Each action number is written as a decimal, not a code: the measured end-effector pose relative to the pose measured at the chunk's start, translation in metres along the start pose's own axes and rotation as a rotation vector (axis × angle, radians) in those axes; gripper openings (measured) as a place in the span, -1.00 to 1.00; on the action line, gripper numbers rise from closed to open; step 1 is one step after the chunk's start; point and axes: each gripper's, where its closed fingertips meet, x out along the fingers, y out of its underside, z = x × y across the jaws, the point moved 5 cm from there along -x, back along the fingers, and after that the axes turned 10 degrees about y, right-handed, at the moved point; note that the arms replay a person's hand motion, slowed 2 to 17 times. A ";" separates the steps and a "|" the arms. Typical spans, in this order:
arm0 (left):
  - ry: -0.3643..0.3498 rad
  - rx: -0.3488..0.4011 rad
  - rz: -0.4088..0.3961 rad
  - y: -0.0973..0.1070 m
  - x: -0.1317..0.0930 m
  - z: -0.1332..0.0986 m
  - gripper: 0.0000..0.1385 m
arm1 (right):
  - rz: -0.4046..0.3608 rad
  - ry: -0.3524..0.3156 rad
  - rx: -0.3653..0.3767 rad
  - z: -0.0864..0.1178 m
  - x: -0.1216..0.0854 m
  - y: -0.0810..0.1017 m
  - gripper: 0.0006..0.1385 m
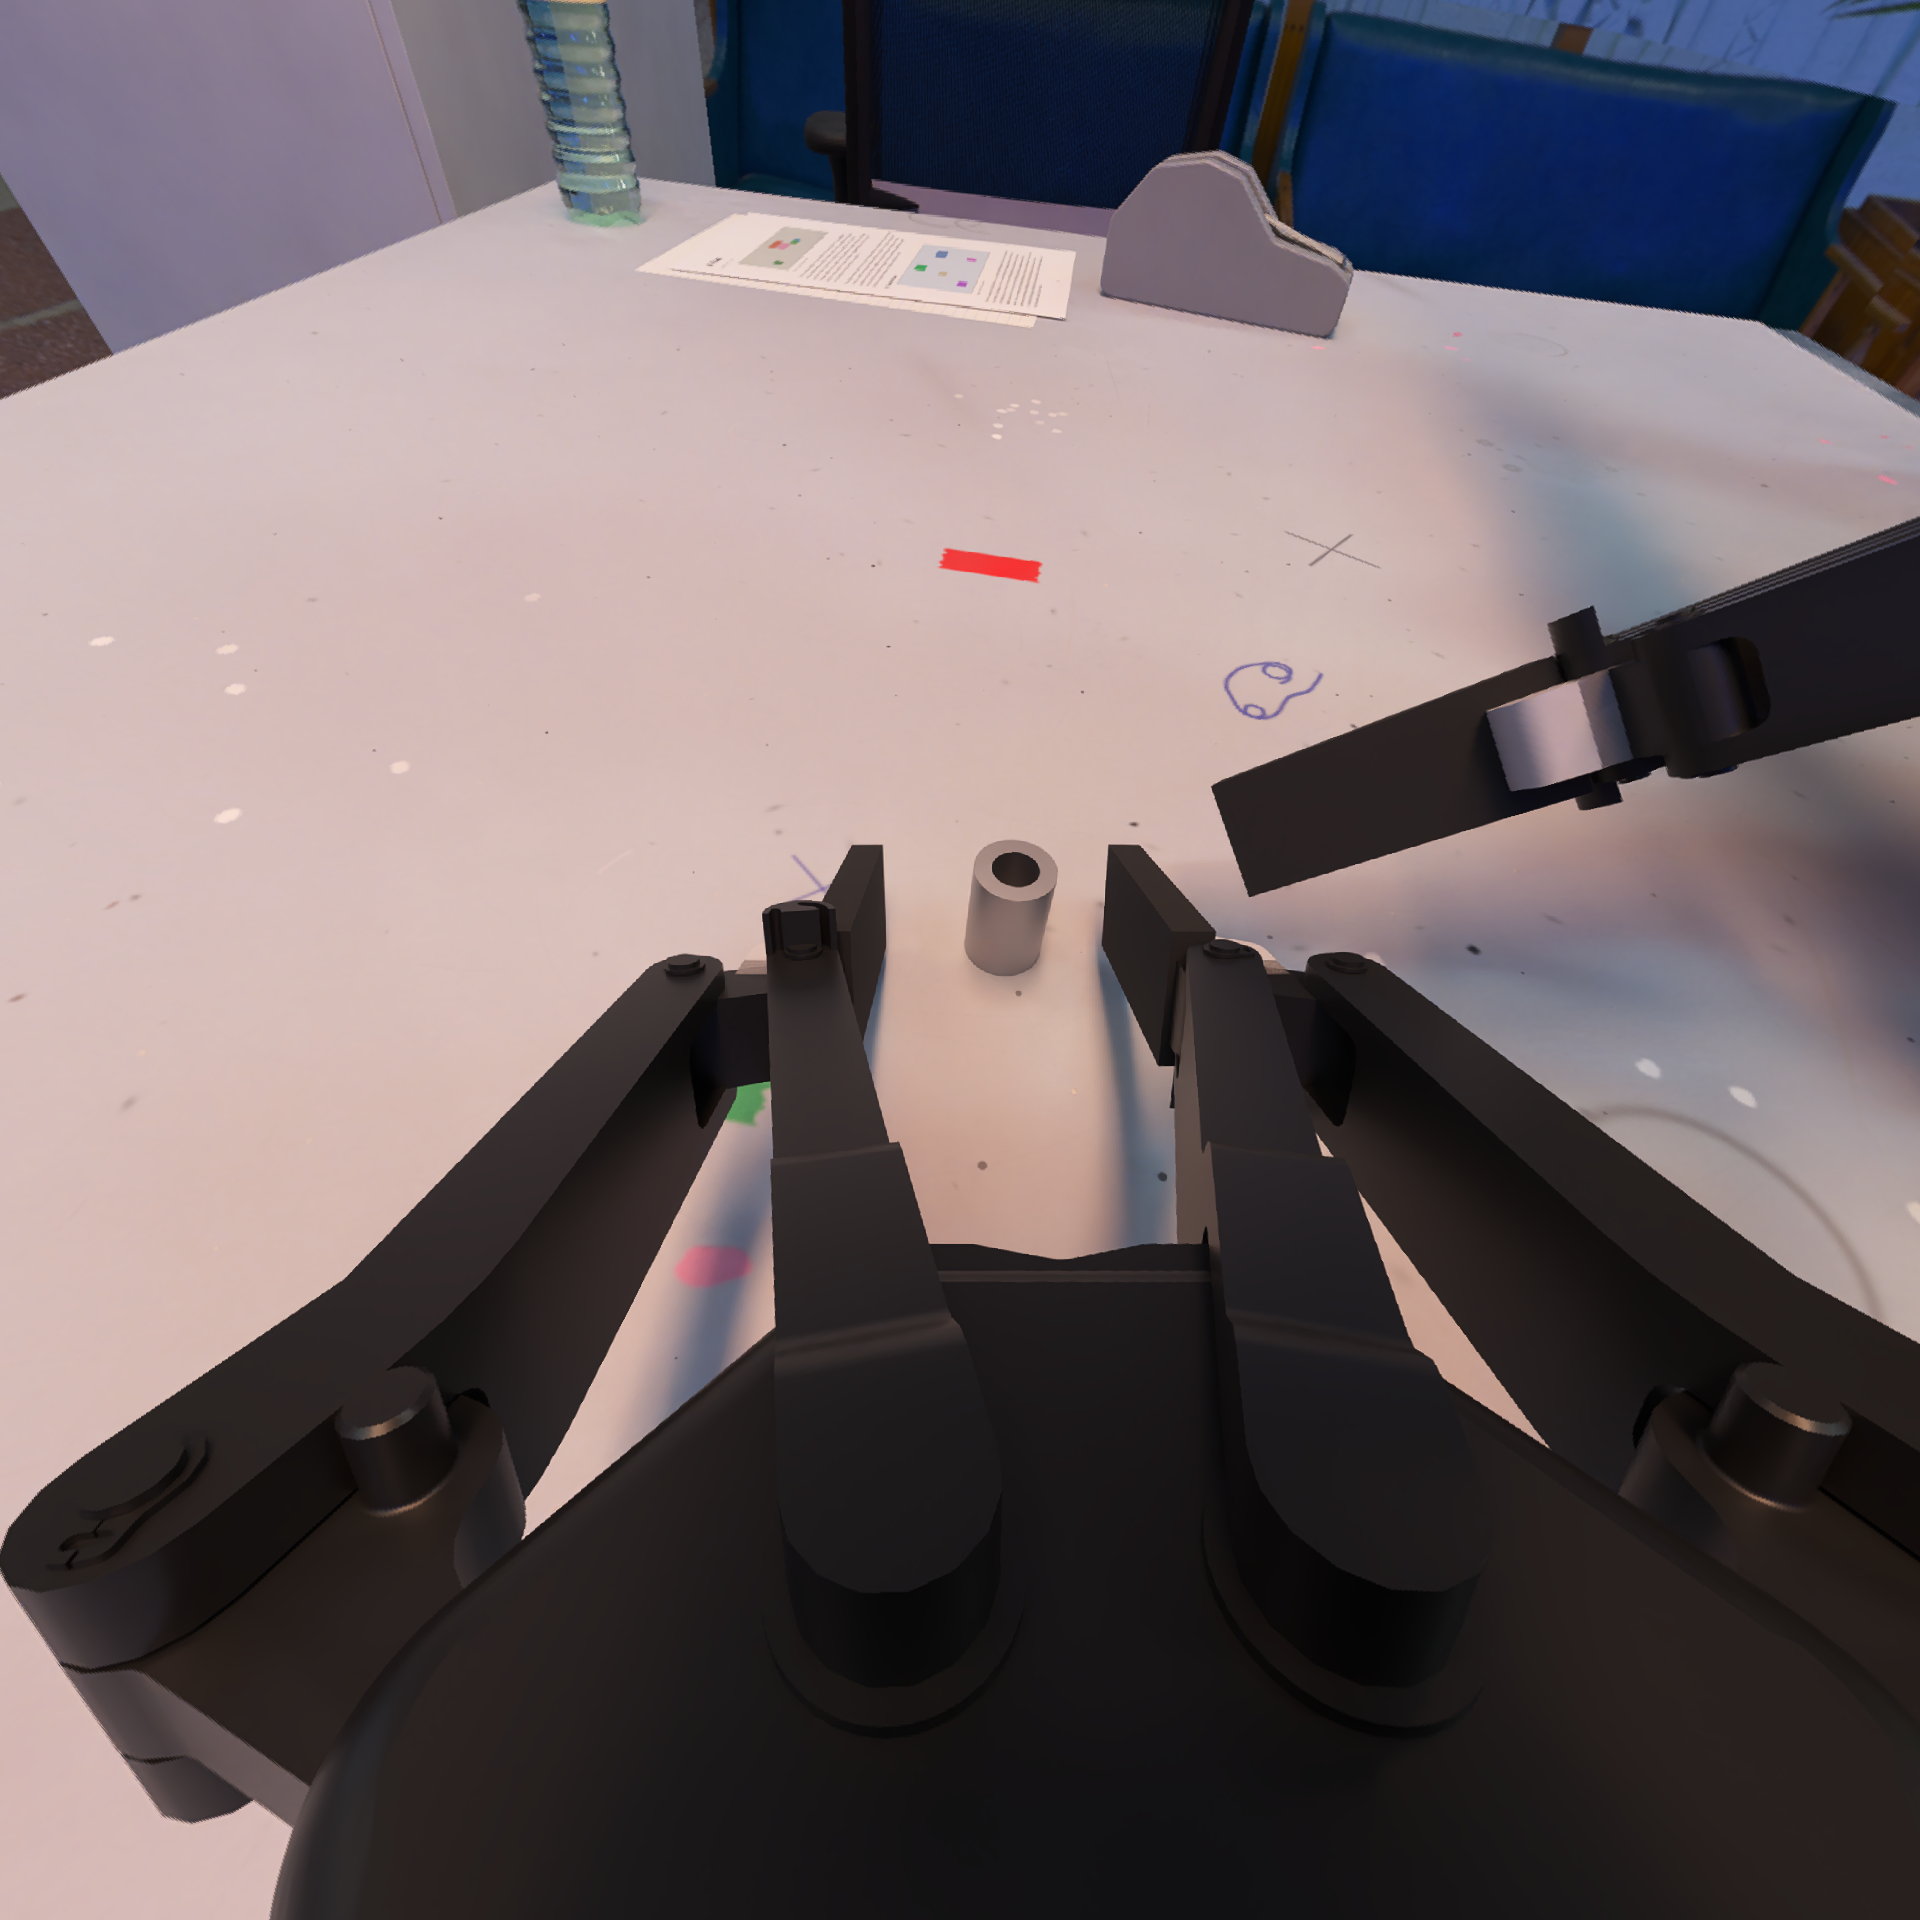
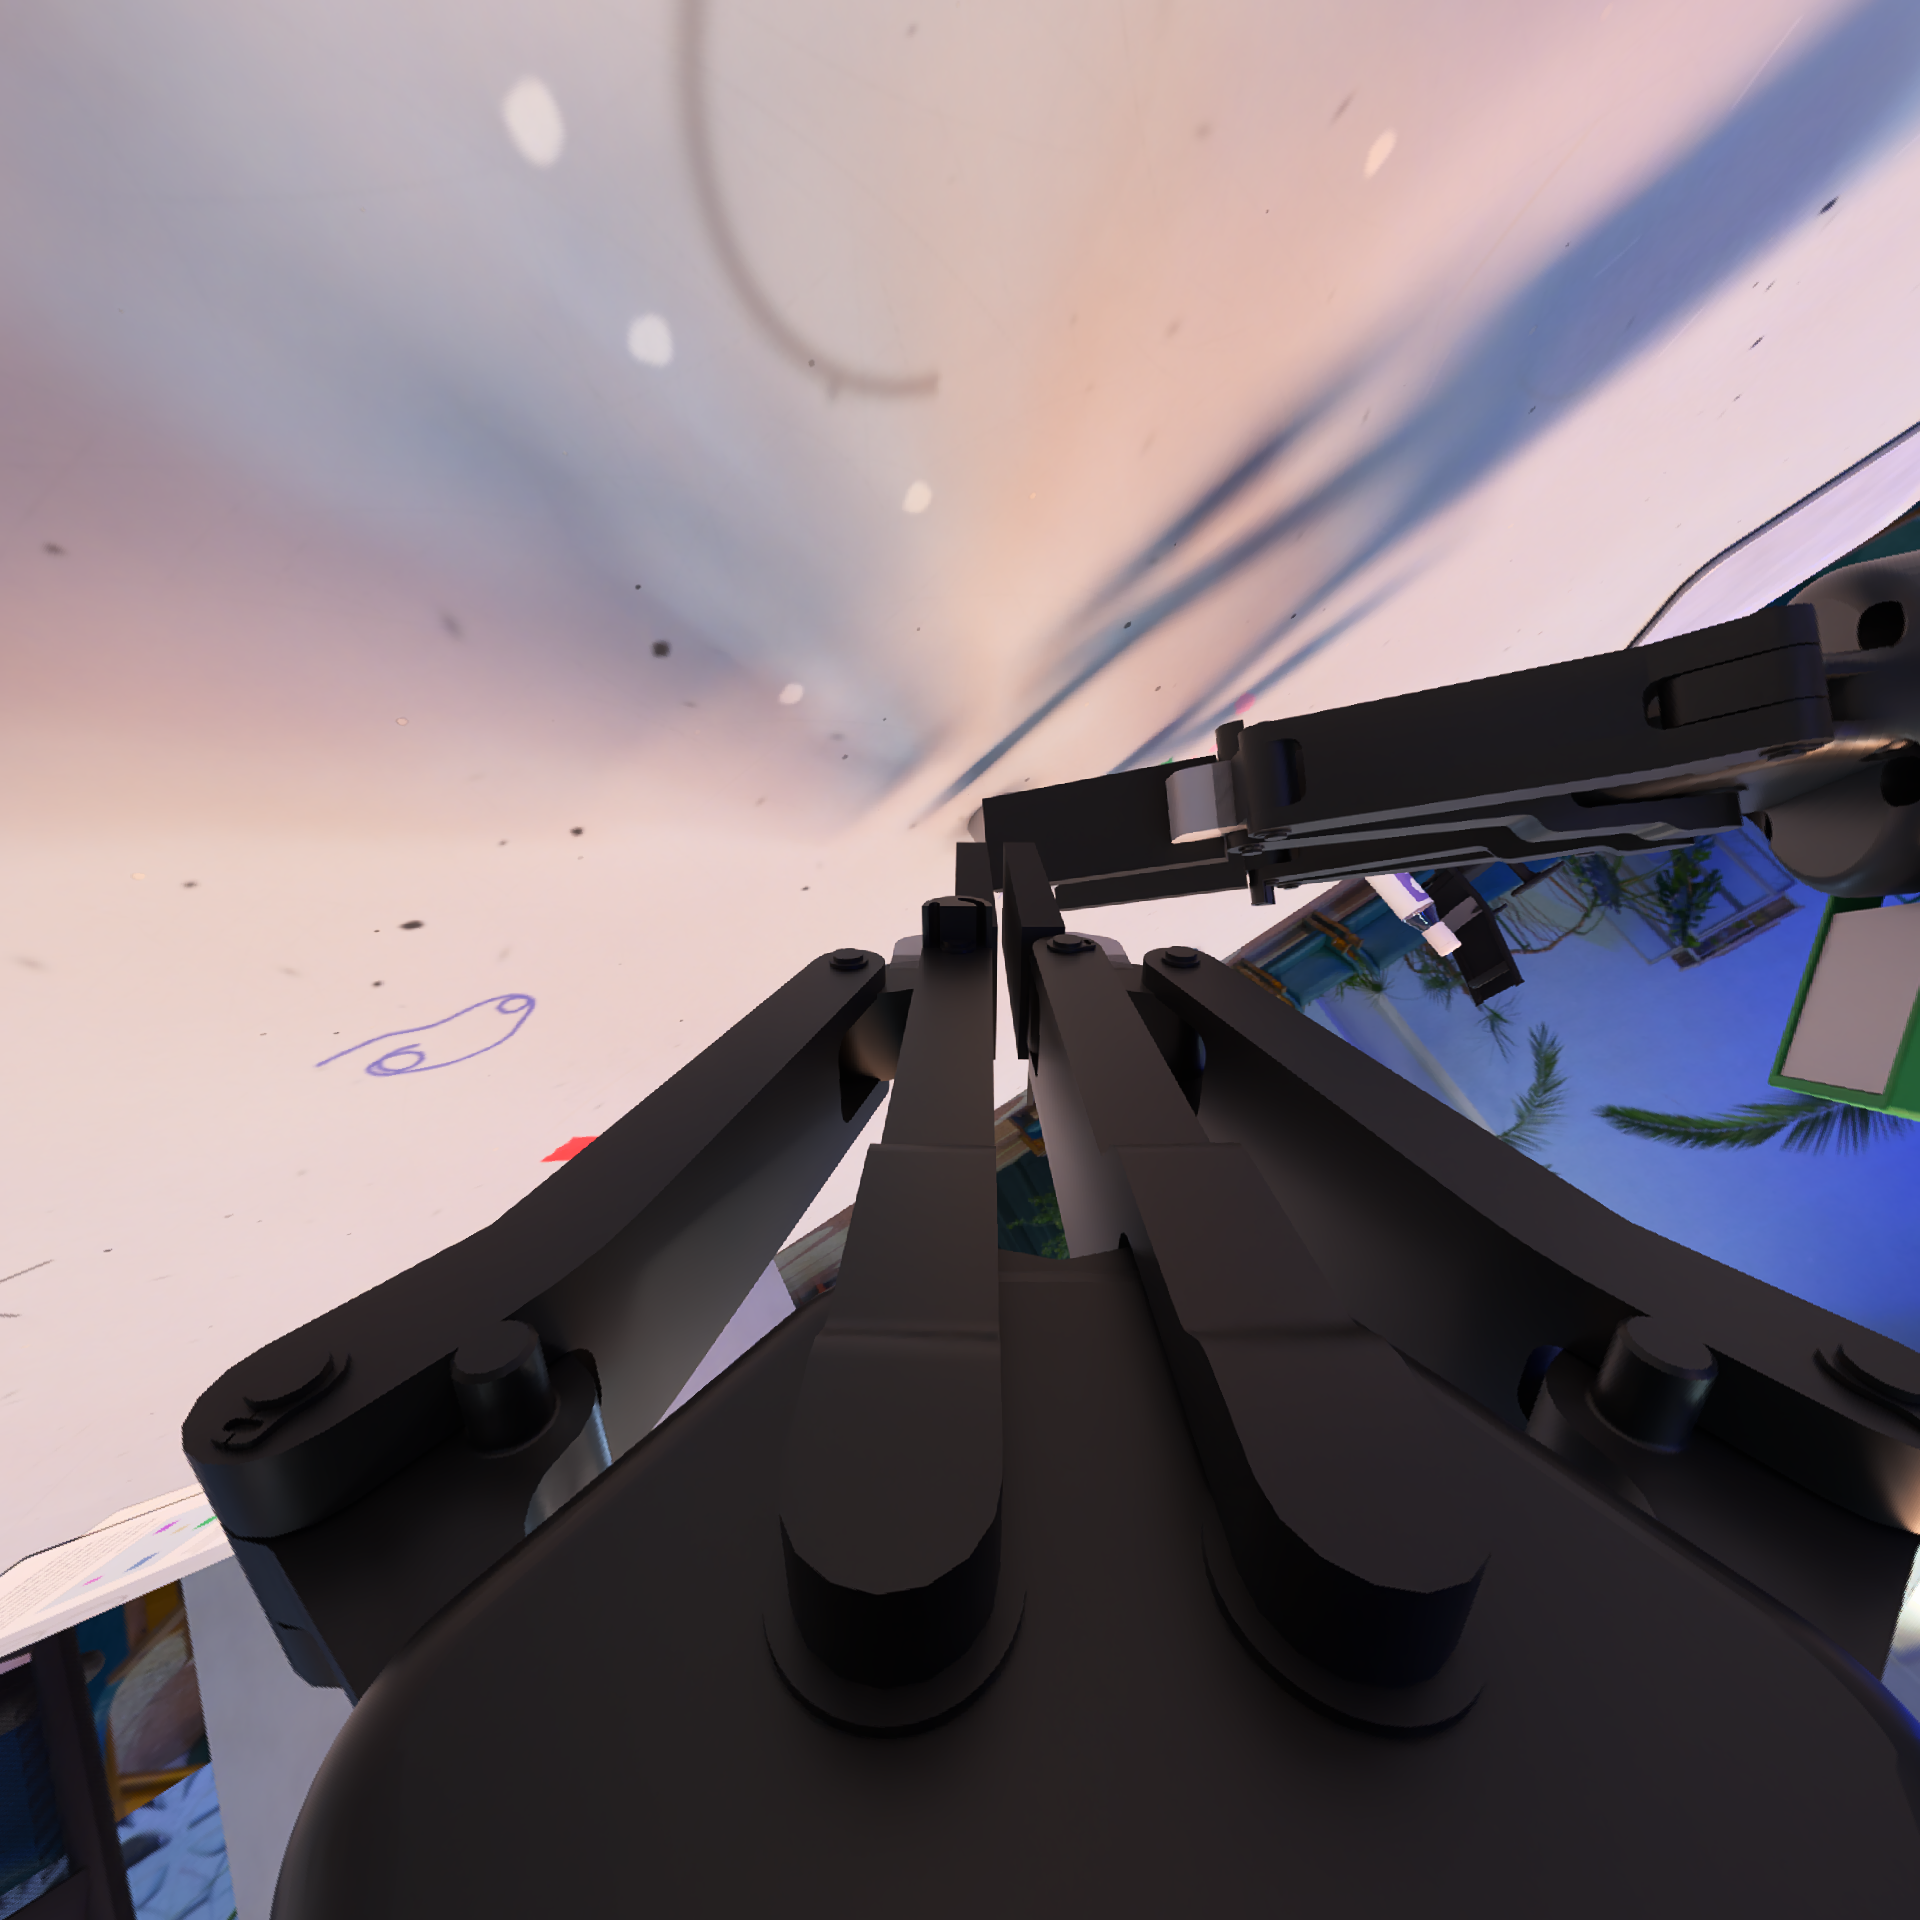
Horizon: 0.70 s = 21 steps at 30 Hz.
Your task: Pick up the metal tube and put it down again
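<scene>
Metal tube (image 1: 1010, 908) stands upright on the tabletop (image 1: 520, 540), well in from every edge, nearer the near edge than the far one; left gripper (image 1: 992, 904) is spread wide with a finger either side of it, neither touching; so either the grasp isn't made yet or the tube is already set back down, can't tell which. Right gripper (image 2: 995, 883) is closed on nothing, just beside the left one. Right wrist view hides the tube behind the left gripper's fingers; tube base contact unclear.
</scene>
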 end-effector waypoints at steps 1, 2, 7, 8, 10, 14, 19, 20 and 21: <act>0.000 0.003 -0.001 0.000 0.000 0.000 -0.18 | 0.000 0.000 0.000 0.000 0.000 0.000 -0.95; -0.001 0.005 -0.003 0.000 0.000 0.000 -0.18 | 0.000 0.000 0.000 0.000 0.000 0.000 -0.95; -0.002 0.016 -0.013 -0.003 -0.001 -0.001 -0.17 | 0.000 0.001 -0.001 0.000 0.000 0.000 -0.95; -0.002 0.018 -0.015 -0.003 -0.001 -0.001 -0.17 | 0.000 0.001 -0.001 0.000 0.000 0.000 -0.95; -0.001 0.018 -0.020 -0.004 -0.001 -0.001 -0.17 | 0.001 0.000 -0.001 0.000 0.000 0.000 -0.95; 0.003 0.018 -0.025 -0.006 -0.001 -0.001 -0.17 | 0.001 0.001 -0.003 0.000 0.000 0.000 -0.95; -0.002 0.015 -0.020 -0.005 0.000 0.000 -0.17 | 0.001 0.001 -0.003 0.000 0.000 0.000 -0.95; -0.002 0.014 -0.020 -0.005 0.000 0.001 -0.17 | 0.001 0.001 -0.003 0.000 0.000 0.000 -0.95; -0.002 0.013 -0.020 -0.005 0.001 0.001 -0.17 | 0.001 0.001 -0.003 0.000 0.000 0.000 -0.95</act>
